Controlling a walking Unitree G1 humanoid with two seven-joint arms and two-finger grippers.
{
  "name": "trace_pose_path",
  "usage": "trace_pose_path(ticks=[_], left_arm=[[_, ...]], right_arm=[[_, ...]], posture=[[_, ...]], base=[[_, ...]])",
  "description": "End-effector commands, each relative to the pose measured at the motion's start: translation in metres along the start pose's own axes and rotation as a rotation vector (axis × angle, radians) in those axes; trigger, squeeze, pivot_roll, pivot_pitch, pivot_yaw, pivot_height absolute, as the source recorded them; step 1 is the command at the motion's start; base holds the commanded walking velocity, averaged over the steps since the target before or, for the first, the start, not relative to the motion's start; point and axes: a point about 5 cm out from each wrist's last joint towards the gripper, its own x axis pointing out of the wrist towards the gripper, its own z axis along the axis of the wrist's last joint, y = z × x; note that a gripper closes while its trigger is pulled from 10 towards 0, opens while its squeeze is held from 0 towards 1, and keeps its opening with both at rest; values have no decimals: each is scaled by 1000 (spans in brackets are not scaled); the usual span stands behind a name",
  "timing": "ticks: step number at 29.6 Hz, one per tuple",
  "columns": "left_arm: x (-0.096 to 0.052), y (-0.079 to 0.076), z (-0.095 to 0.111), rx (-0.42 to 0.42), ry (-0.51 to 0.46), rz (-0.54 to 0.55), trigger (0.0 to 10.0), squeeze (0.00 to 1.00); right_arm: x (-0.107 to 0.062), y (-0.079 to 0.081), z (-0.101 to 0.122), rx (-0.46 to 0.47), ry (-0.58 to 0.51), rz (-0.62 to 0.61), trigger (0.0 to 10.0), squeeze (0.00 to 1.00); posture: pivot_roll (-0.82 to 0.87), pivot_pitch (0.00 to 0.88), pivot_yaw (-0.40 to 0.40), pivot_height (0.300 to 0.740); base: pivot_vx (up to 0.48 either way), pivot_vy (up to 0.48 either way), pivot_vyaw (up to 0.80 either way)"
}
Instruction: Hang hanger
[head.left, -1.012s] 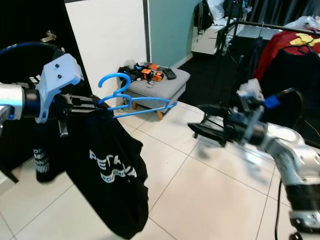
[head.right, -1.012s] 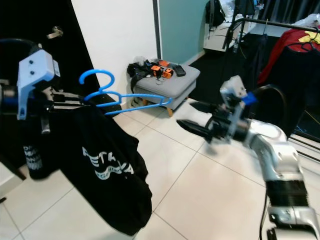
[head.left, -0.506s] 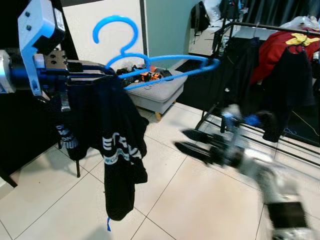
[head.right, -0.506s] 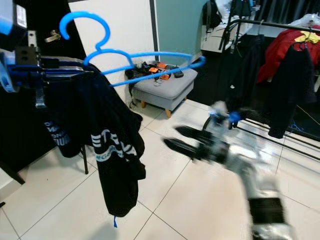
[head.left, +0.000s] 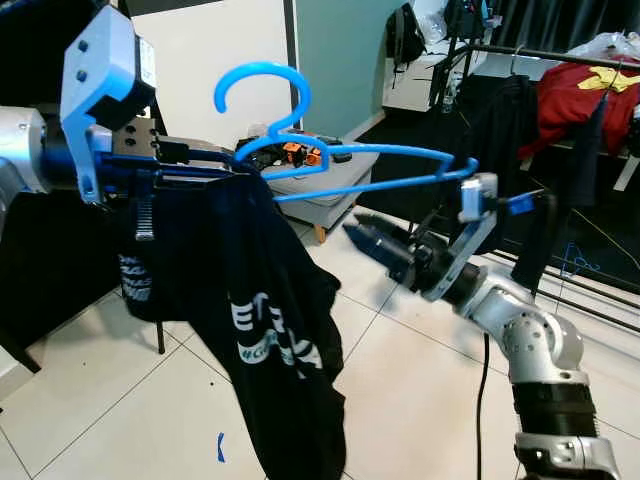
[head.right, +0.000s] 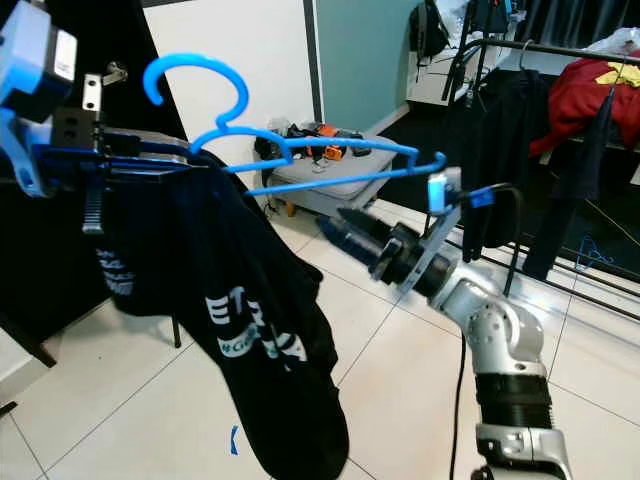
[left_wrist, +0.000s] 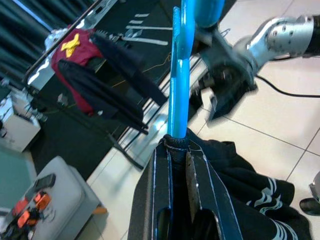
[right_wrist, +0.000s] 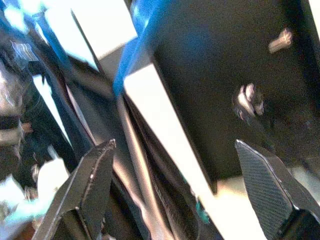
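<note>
The left gripper (left_wrist: 178, 150) clamps the blue plastic hanger (head.left: 340, 165) carrying a black printed T-shirt (head.left: 270, 330). Just beside the hanger's far end, the right gripper (head.left: 372, 238) points with fingers spread apart.

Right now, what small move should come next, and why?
Probably move the open right gripper down to the hanging black T-shirt. The left gripper clamps one end of the blue plastic hanger, the black printed T-shirt hangs lopsided, and the clothes rail stands beyond.

The hanger (head.left: 330, 165) is bright blue, the shirt (head.left: 265, 320) on it is black with white and green letters, the footstool (head.left: 325, 185) is grey, the floor tiles (head.left: 420, 400) are white, and a garment (head.left: 585, 95) on the rack is red with yellow.
</note>
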Motion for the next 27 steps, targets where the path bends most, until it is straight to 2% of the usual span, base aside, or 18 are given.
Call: trace_pose_path(ticks=[1,8,13,16,17,20,24,25,27], left_arm=[[6,-2,3,-6,-33,-13,10000,0],[13,-6,8,-19,-81,-40,10000,0],[15,-7,11,-17,-98,-44,10000,0],[14,-6,14,-11,-104,-39,10000,0],[14,-6,14,-11,-104,-39,10000,0],[12,-1,15,-1,-99,-10,10000,0],[10,1,13,3,-86,8,10000,0],[8,2,12,4,-76,20,10000,0],[8,2,12,4,-76,20,10000,0]], right_arm=[[6,6,-6,-25,61,22,10000,0],[12,3,-8,-24,84,8,10000,0],[14,1,-15,-38,141,-15,10000,0],[10,-8,-29,-66,285,-109,10000,0],[10,-8,-29,-66,285,-109,10000,0],[1,-17,-45,-109,459,-204,10000,0],[-3,-24,-47,-113,496,-278,10000,0],[-5,-31,-43,-107,482,-352,10000,0],[-5,-31,-43,-107,482,-352,10000,0]], posture=[[-64,0,58,736],[-62,0,55,736],[-63,0,55,736],[-63,0,56,736],[-63,0,56,736],[-62,0,53,736],[-66,0,56,736],[-67,0,56,736],[-67,0,56,736]], base=[[0,0,0],[0,0,0],[0,0,0],[0,0,0],[0,0,0],[0,0,0],[0,0,0],[0,0,0],[0,0,0]])
